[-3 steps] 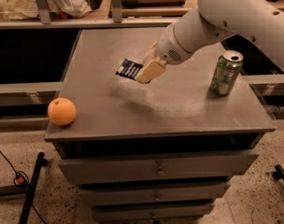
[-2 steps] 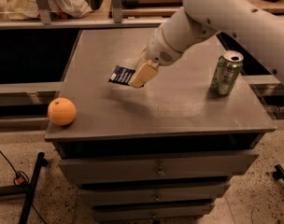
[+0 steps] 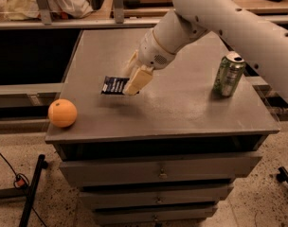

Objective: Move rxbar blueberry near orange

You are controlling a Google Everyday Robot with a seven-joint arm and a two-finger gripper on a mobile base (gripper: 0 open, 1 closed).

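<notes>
- Gripper [image 3: 133, 83] sits over the left-centre of the table top, clamped on the right end of the snack bar [image 3: 114, 85].
- Fingers [image 3: 139, 78] are cream-coloured, flat and blocky. One lies across the near face of the bar, and the other only shows partly behind it.
- Wrist is a white rounded housing with a small perforated patch. The arm [image 3: 238, 22] behind it is a thick smooth white tube with small dark holes, coming in from the upper right.
- Snack bar: small, flat, rectangular, in a dark navy wrapper with pale lettering that is too small to read.
- Its long axis runs roughly left-right across the table. The free end points left toward the table's left edge, and the printed face looks up and toward the camera.
- There is a soft shadow on the table just under and in front of the bar. Cannot tell whether the bar touches the surface or hangs just above it.
- Orange [image 3: 62, 113]: round, matte skin, sitting at the front-left corner of the table. It is forward and left of the bar and apart from it.
- Can [image 3: 229, 74]: green metal cylinder with a silver top, upright near the right edge, well apart from the gripper and bar.
- Table [image 3: 182, 112]: flat grey matte top, lightly scuffed, with square edges.
- Drawers [image 3: 158, 171] are stacked below the top, grey-fronted, each with a small metal pull.
- Floor [image 3: 21, 212] is speckled, with a dark cable lying at the lower left.
</notes>
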